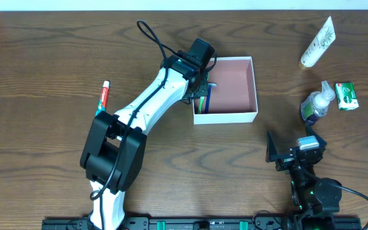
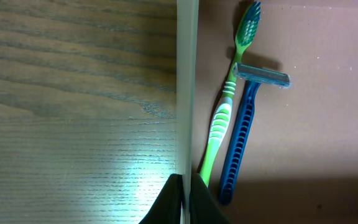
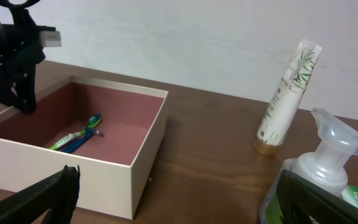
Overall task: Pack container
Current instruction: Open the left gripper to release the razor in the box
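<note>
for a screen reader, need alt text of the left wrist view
A green toothbrush and blue razor lie side by side on the pink floor of the container, beside its white wall. Wooden table lies left of it; the dark jaws sit shut at the bottom edge.

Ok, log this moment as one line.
left gripper: shut on left wall of shallow white square box | inside: green plastic toothbrush, blue plastic razor | right gripper: open, empty

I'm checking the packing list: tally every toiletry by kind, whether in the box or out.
Toothbrush: 1
Razor: 1
Toothpaste tube: 1
White tube: 1
Pump bottle: 1
Green soap box: 1
Total: 6
</note>
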### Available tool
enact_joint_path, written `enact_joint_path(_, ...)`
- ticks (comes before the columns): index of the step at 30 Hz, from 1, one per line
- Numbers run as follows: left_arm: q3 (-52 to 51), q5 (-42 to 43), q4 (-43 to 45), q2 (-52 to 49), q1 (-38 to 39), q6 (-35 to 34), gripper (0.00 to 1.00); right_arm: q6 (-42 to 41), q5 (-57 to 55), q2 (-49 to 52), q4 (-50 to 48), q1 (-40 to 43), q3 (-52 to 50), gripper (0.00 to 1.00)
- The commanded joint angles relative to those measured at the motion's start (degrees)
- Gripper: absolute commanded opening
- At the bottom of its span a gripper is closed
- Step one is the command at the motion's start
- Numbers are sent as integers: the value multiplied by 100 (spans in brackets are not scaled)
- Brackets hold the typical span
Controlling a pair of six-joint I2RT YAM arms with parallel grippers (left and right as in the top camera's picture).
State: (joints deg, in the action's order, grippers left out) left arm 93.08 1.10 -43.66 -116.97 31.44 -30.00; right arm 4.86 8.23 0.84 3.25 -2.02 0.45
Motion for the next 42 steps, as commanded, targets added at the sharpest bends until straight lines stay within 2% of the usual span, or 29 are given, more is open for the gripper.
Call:
enact_joint_path(1,-61,-22,-46,-63,-13,208,6,35,59,-9,22,-42,-13,99)
enact_joint_path(15,-59,-24,-68,-63,-15,332,7,35,59,-9,22,-42,-13,99)
enact_joint_path(42,-61,-24,-46,-63,-15,50,7,35,59,-9,22,-42,-13,99)
